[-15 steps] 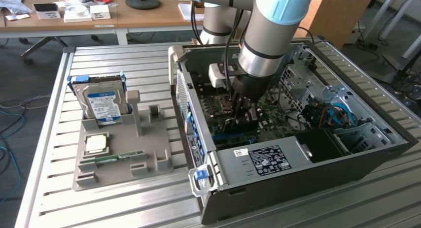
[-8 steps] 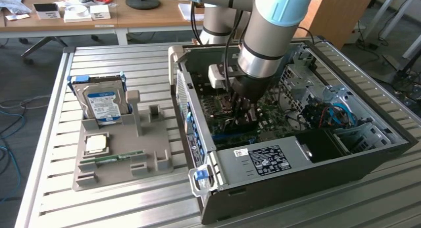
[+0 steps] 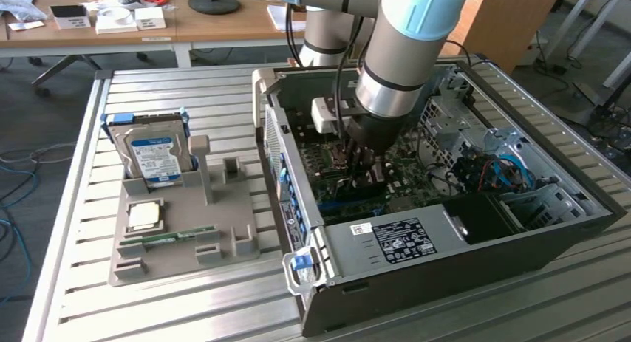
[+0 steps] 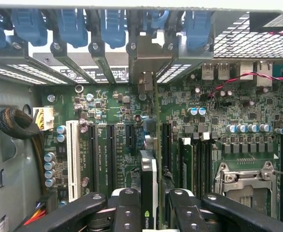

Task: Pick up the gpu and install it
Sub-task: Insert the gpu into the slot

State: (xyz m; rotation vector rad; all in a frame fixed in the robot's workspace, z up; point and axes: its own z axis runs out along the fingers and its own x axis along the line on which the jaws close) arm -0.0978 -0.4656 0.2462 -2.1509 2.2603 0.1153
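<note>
Gpu [image 4: 151, 193] held on edge between the fingers [image 4: 126, 212], pinched from both sides, jaws part closed on its thin board. Standing upright over the motherboard [image 4: 228, 111], lined up along the black slots [image 4: 110, 159], bracket end reaching toward the rear openings; cannot tell whether seated in a slot. Gripper [image 3: 357, 181] deep inside the open case [image 3: 552, 231], down among the boards. Close by on the motherboard: one white slot [image 4: 73, 159] beside the black ones, one CPU socket [image 4: 245, 181] with its metal frame, a row of silver capacitors [image 4: 247, 128]. Six blue clips [image 4: 113, 24] along the rear bracket row. One black cable bundle [image 4: 18, 123] curling in at the case wall, red wires [image 4: 238, 79] crossing above the ports. Inside the case also a power supply [image 3: 400, 238] with a labelled top. Outside, on the slatted bench [image 3: 197, 91], one grey holder [image 3: 188, 242] carrying one hard drive [image 3: 153, 154] upright, one RAM stick [image 3: 168, 238] standing on its long edge and one CPU [image 3: 145, 216].
</note>
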